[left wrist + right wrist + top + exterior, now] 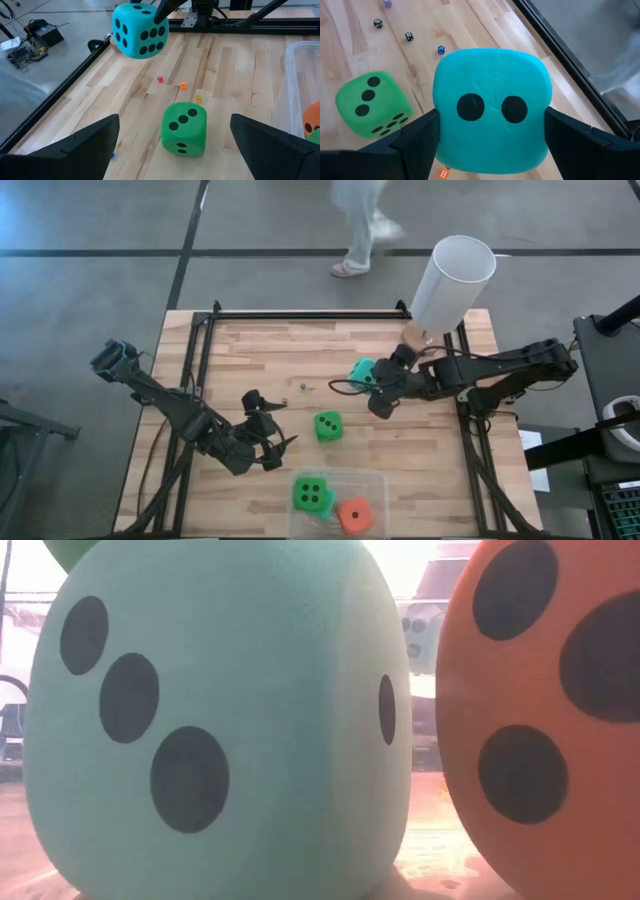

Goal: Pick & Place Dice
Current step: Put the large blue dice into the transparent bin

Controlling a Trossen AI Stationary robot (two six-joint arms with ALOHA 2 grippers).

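Right gripper [490, 150] jaws grasp a teal die [492, 110], two black pips showing, above the counter [300, 350]; left gripper [172, 145] jaws released.

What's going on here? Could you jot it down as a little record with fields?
Right claw: gripping a teal die, lifted off the table
Left claw: open, empty, facing a green die
Bin: clear, holds a green die, another teal die and an orange die
Tiny dice: scattered on the wood
Tube: white, at the table's far edge

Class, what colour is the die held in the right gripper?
Teal die, black pips; clearest in the right wrist view.
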